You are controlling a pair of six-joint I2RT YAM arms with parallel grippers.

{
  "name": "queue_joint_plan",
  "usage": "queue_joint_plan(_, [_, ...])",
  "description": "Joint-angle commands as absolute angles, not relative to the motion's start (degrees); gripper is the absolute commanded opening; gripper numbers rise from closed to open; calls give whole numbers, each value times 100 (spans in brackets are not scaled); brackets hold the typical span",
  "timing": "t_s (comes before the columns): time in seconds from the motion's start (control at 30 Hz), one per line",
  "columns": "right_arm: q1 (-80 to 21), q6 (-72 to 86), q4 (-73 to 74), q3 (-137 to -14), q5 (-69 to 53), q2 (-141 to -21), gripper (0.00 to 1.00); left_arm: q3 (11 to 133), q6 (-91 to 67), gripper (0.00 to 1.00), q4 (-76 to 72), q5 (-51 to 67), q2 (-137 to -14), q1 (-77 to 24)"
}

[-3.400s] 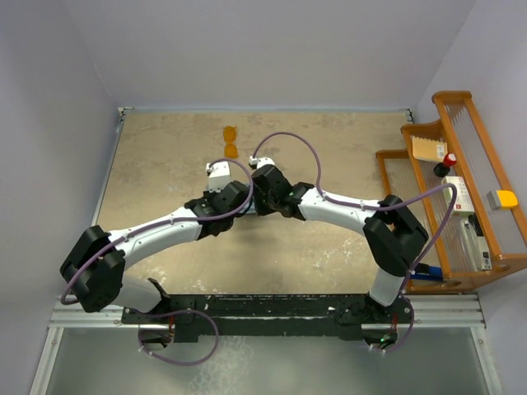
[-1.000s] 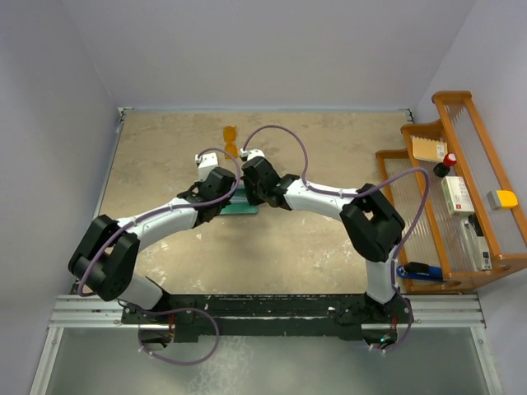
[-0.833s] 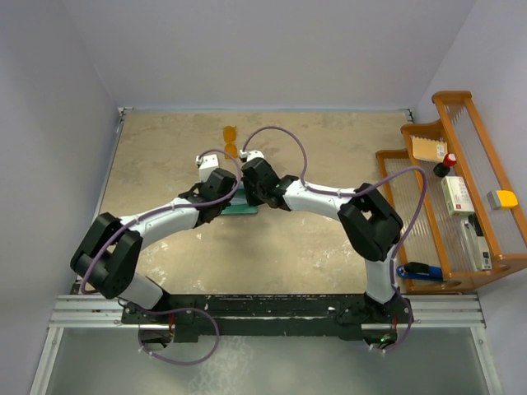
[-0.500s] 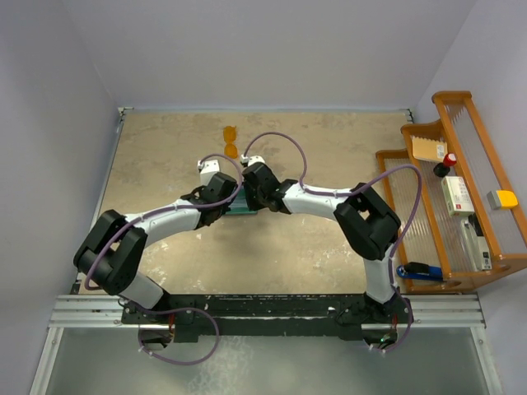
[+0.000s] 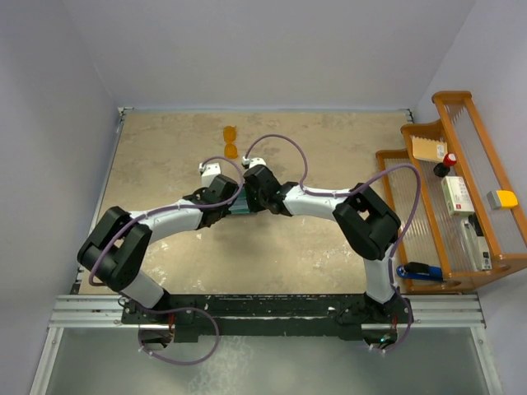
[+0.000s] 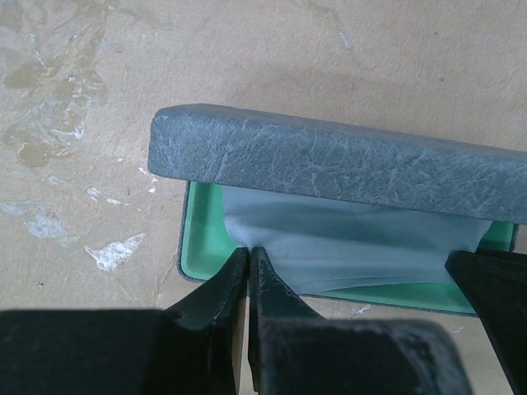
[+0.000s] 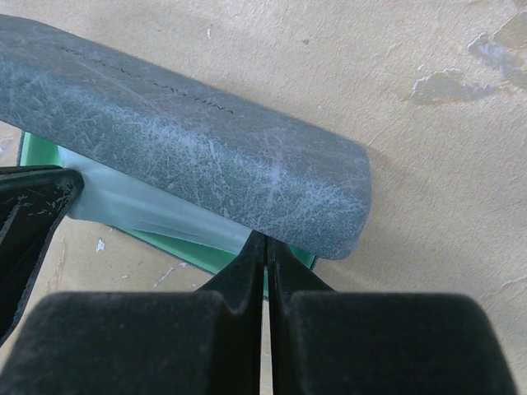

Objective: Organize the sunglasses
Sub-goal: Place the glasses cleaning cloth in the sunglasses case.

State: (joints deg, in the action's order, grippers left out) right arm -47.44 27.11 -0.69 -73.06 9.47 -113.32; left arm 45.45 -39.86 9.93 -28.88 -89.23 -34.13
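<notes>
Table (image 5: 329, 239): mottled beige top, carries everything below.

Left arm (image 5: 165, 220): elbow folded back near its base. The forearm reaches forward and inward, wrist pitched down toward the table centre.

Right arm (image 5: 329, 200): elbow raised over its base. The forearm runs inward and nearly level to meet the left wrist. Both wrists sit almost side by side.

Wooden rack (image 5: 461, 189): well off to the right of the right end effector, holding small items.

Glasses case (image 6: 329, 160): directly in front of both end effectors. The grey lid stands up and the teal-green lining shows beneath it.

Cloth (image 6: 346, 247): pale blue, lying in the case under the lid.

Left end effector (image 6: 249, 255): clenched, tips at the near left corner of the cloth. Cannot tell whether fabric is pinched.

Right end effector (image 7: 265, 243): clenched, tips tucked under the right end of the lid at the lining's edge. Cannot tell whether it grips anything.

Sunglasses (image 5: 231, 141): orange lenses, on the bare table beyond both end effectors. They lie nearer the far edge, apart from the case and untouched.
</notes>
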Motion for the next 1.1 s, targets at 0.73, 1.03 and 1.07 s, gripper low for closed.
queue_joint_plan(0.73, [-4795, 2821, -284, -7123, 830, -11458, 0, 4948, -3897, 0, 1368, -3541, -9303, -3322])
queue_joint_plan(1.03, [-4805, 2797, -255, -7145, 836, -11463, 0, 5088, -3819, 0, 1441, -3604, -9464, -3313])
queue_joint_plan(1.07, [-4798, 2795, -248, -7145, 842, -11463, 0, 5084, -3834, 0, 1460, -3582, -9451, -3311])
